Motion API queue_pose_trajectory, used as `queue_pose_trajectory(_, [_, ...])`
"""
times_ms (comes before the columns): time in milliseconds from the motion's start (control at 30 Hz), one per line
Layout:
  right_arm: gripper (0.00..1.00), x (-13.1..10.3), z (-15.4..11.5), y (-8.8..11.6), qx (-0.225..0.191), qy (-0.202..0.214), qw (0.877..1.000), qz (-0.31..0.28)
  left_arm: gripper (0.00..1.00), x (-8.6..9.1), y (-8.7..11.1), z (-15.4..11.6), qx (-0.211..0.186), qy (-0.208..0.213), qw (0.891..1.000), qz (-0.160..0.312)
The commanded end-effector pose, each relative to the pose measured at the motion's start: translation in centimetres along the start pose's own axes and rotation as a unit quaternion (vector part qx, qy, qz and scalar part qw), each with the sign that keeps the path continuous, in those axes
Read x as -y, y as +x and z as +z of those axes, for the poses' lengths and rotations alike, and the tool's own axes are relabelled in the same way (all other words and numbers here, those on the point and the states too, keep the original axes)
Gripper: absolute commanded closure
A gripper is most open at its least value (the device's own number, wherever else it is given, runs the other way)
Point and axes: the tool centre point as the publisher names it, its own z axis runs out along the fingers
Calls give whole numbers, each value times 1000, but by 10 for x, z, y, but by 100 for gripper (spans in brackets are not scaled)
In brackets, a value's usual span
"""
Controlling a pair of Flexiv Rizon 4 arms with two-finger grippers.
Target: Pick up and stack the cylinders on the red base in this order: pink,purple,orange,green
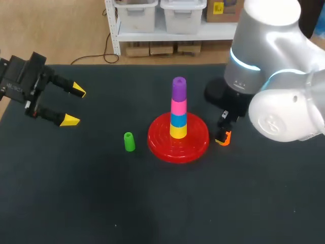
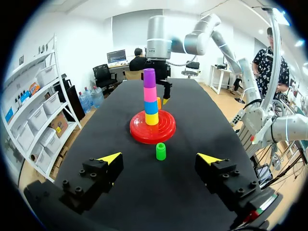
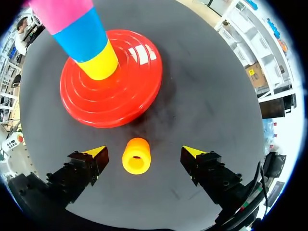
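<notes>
Dark tabletop (image 1: 76, 193) with red base (image 1: 197, 141); left gripper (image 1: 76, 105) and right gripper (image 3: 144, 152) both splayed, empty.

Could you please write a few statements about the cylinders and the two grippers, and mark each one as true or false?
1. The purple cylinder is the topmost piece on the red base. True.
2. The green cylinder stands on the base. False: it lies on the table beside it.
3. The right gripper is shut on the orange cylinder. False: its fingers stand apart, not touching it.
4. The left gripper is open and empty. True.
</notes>
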Motion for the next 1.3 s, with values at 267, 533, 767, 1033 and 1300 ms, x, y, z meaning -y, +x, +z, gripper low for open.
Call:
queue_pose_trajectory(267, [55,1,4,-4,-12,3,1000,1,0,-1,1,0,0,1,1000,0])
queue_pose_trajectory(533, [100,3,6,-1,-21,-1,1000,11,0,-1,1,0,0,1,1000,0])
queue_pose_trajectory(767, [100,3,7,0,-21,-2,1000,13,0,-1,1,0,0,1,1000,0])
queue_pose_trajectory(1033, [100,5,-2,-1,-9,5,1000,15,0,-1,1,0,0,1,1000,0])
queue_pose_trajectory(1300, [100,7,-82,-18,59,43,997,-7,0,-1,1,0,0,1,1000,0])
